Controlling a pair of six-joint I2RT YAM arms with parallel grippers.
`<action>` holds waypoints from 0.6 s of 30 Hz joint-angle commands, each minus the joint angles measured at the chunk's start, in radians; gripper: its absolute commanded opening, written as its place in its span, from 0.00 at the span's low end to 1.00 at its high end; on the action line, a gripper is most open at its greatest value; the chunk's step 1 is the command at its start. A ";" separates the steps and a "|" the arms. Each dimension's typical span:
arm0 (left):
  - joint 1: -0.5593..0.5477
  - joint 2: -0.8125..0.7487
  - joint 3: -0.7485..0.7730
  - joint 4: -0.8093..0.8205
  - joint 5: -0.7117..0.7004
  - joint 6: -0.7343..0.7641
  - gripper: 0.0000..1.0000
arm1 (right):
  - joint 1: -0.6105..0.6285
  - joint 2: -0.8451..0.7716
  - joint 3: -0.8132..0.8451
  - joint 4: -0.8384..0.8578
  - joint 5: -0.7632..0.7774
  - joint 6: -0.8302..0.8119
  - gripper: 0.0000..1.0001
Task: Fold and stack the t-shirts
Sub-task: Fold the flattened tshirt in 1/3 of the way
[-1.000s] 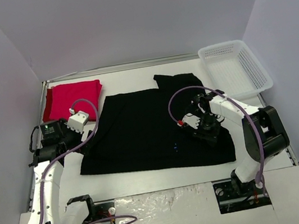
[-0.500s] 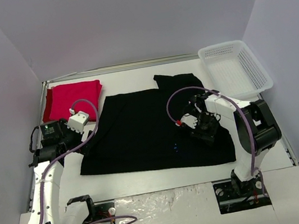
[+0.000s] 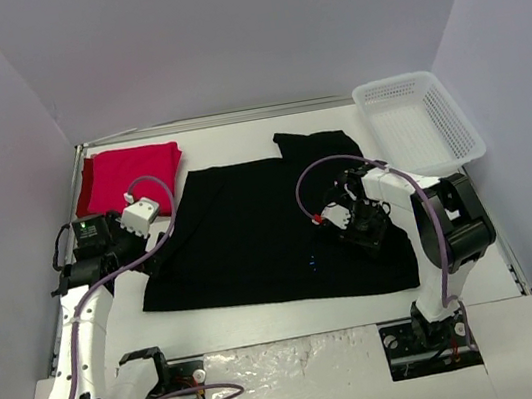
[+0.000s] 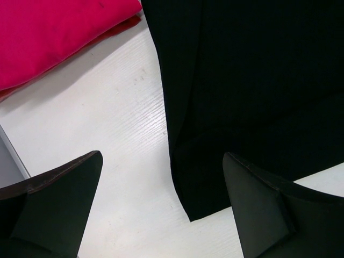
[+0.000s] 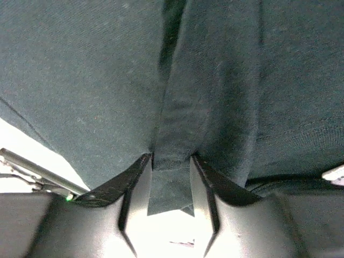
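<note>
1. Your table (image 3: 225,135) is white, and both shirts lie on it.
2. The black t-shirt (image 3: 241,234) is spread flat across the middle. One sleeve sticks out at the far right corner.
3. The white mesh basket (image 3: 399,82) sits at the far right corner, apart from the black cloth.
4. The red t-shirt (image 3: 131,175) lies folded at the far left corner, just beside the black shirt's far left corner.
5. Your right gripper (image 5: 171,161) is down on the right part of the black t-shirt, near its right edge. The wrist view shows a raised fold of black cloth pinched between the two fingers (image 5: 137,172), which press it from both sides.
6. Your left gripper (image 4: 162,158) hangs over the black shirt's left edge. Its jaws are spread wide and grip nothing. One finger is over bare table, the other over black cloth, and the near left corner of the shirt lies between them.
7. The small blue mark (image 3: 314,264) shows on the black cloth, just left of the right gripper.
</note>
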 commanded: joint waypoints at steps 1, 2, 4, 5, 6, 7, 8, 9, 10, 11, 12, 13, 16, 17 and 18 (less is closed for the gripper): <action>0.007 0.004 -0.007 0.015 0.021 -0.006 0.94 | 0.006 0.003 0.027 -0.036 0.027 0.011 0.27; 0.007 0.004 -0.009 0.016 0.021 -0.006 0.94 | 0.006 0.001 0.029 -0.035 0.027 0.015 0.24; 0.007 0.006 -0.009 0.016 0.022 -0.006 0.94 | 0.006 -0.005 0.035 -0.035 0.025 0.017 0.17; 0.007 0.006 -0.009 0.016 0.022 -0.006 0.94 | 0.006 -0.007 0.037 -0.033 0.025 0.020 0.17; 0.007 0.006 -0.009 0.015 0.022 -0.006 0.94 | 0.006 -0.008 0.040 -0.035 0.025 0.018 0.12; 0.007 0.004 -0.009 0.016 0.022 -0.006 0.94 | 0.006 -0.008 0.041 -0.033 0.025 0.020 0.11; 0.007 0.004 -0.009 0.015 0.024 -0.004 0.94 | 0.006 -0.008 0.043 -0.033 0.025 0.021 0.10; 0.007 0.003 -0.009 0.015 0.024 -0.006 0.94 | 0.006 -0.007 0.044 -0.033 0.025 0.025 0.09; 0.007 0.001 -0.007 0.013 0.024 -0.006 0.94 | 0.005 -0.007 0.049 -0.033 0.025 0.026 0.09; 0.007 0.001 -0.009 0.013 0.025 -0.004 0.94 | 0.006 -0.007 0.050 -0.033 0.027 0.028 0.08; 0.007 -0.002 -0.009 0.013 0.024 -0.004 0.94 | 0.006 -0.008 0.052 -0.033 0.028 0.029 0.06; 0.007 -0.002 -0.007 0.013 0.025 -0.004 0.94 | 0.006 -0.011 0.055 -0.033 0.032 0.031 0.04; 0.007 -0.003 -0.007 0.012 0.027 -0.006 0.94 | 0.005 -0.022 0.063 -0.036 0.044 0.037 0.01; 0.007 -0.003 -0.007 0.012 0.027 -0.004 0.94 | 0.005 -0.028 0.063 -0.036 0.050 0.038 0.00; 0.007 -0.003 -0.007 0.012 0.027 -0.004 0.94 | 0.005 -0.033 0.064 -0.036 0.053 0.040 0.00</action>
